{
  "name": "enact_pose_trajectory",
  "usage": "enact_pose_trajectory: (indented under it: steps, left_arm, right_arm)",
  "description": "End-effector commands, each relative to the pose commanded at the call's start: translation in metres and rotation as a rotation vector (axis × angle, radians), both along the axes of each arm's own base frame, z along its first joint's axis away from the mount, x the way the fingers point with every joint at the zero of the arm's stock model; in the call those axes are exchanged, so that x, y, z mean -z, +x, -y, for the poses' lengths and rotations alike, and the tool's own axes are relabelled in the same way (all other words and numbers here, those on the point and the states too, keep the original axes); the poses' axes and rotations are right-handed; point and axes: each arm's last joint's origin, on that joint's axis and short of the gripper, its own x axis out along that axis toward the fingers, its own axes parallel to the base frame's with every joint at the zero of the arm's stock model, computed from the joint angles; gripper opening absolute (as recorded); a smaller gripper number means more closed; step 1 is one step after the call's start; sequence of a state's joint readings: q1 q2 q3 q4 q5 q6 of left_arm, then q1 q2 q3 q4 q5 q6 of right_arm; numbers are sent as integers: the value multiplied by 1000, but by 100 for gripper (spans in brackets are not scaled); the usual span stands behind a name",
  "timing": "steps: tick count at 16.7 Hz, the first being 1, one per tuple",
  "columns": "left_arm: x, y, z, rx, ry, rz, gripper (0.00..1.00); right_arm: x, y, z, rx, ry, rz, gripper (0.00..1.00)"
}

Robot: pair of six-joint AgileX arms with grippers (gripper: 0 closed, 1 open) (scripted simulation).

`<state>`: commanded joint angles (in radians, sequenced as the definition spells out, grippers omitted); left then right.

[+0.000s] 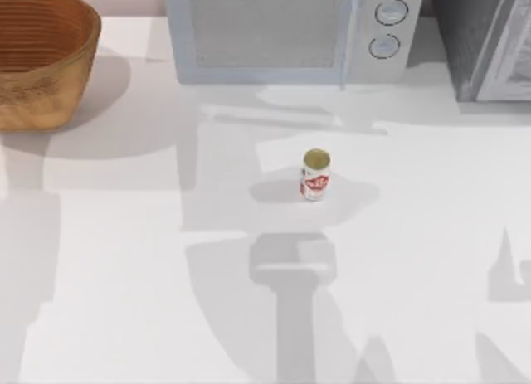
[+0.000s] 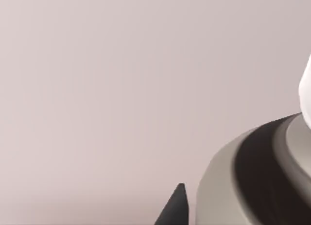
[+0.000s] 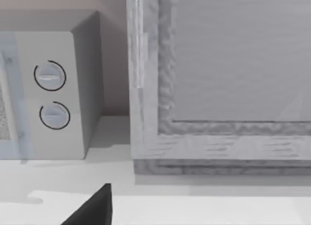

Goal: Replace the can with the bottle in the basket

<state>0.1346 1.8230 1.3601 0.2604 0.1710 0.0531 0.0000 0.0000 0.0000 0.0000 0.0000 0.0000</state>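
Claw state unreadable on both arms: left wrist view catches one dark fingertip [image 2: 176, 208] against a blank wall, right wrist view one dark fingertip [image 3: 95, 208]. Can [image 1: 315, 175] stands upright mid-desk [image 1: 124, 276], out of the basket [image 1: 41, 56], which sits far left, cut off by the edge. Microwave [image 1: 290, 31] behind; grey cabinet [image 1: 489, 40] cropped at right.

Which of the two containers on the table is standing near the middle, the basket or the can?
The can, white with red markings and a gold top, stands upright near the table's middle, in front of the microwave. The wicker basket sits at the far left corner.
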Motion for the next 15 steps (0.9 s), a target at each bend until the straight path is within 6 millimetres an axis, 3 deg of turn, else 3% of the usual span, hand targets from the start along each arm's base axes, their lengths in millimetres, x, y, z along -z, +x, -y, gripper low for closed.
enact_pose_trajectory:
  steps: [9, 15]
  left_arm:
    - [0, 0, 0, 0, 0, 0, 98]
    - [0, 0, 0, 0, 0, 0, 100]
  right_arm:
    - [0, 0, 0, 0, 0, 0, 100]
    - [0, 0, 0, 0, 0, 0, 100]
